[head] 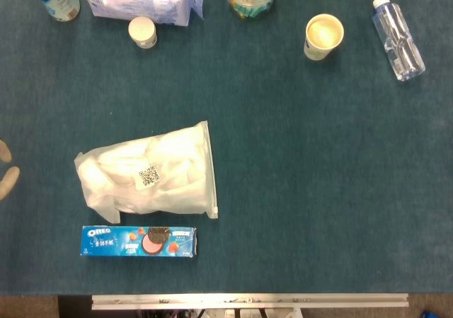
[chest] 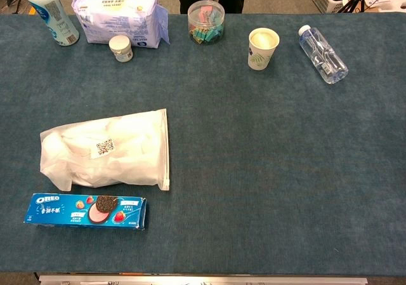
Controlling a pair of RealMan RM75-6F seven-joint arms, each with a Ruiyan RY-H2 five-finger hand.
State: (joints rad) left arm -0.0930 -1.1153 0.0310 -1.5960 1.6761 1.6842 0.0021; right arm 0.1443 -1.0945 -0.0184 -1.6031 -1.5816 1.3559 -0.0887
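Observation:
Only the fingertips of my left hand point(head: 7, 176) show, at the far left edge of the head view; they hover over the blue cloth with nothing visibly in them. The nearest thing is a white zip bag point(head: 150, 178) point(chest: 106, 157) with a QR label, lying flat a little to their right. Just in front of the bag lies a blue Oreo box point(head: 139, 241) point(chest: 85, 210). The chest view shows no hand. My right hand appears in neither view.
Along the far edge stand a white bottle point(chest: 52, 15), a lilac tissue pack point(chest: 120, 17), a small white jar point(chest: 120, 47), a clear jar of clips point(chest: 206, 23), a paper cup point(chest: 263, 47) and a lying water bottle point(chest: 323, 53). The table's metal front rim point(head: 248, 301) runs below.

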